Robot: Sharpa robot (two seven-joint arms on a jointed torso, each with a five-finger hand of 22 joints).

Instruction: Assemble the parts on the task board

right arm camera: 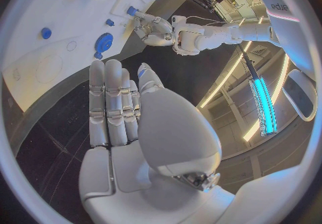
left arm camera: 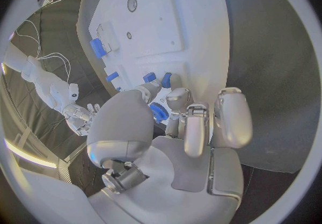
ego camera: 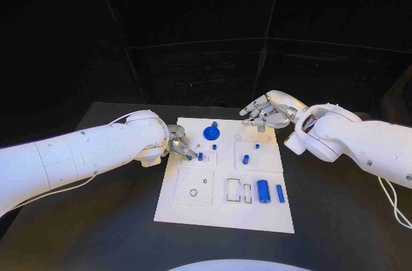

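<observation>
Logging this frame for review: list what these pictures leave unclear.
- Left hand: in the head view its fingertips hide whether it holds a small blue part on the task board; in the left wrist view its own fingers cover the contact.
- Right hand: fingers curled above the board's far edge; any contents too small to tell.

Task board [ego camera: 225, 217]: plain white plate. Parts: solid blue, including round disc [ego camera: 211, 132], fat cylinder [ego camera: 264, 191], slim bar [ego camera: 280, 193]. Tabletop [ego camera: 103, 235]: black. Left hand [ego camera: 178, 143], right hand [ego camera: 268, 112]: silver; arms white.
</observation>
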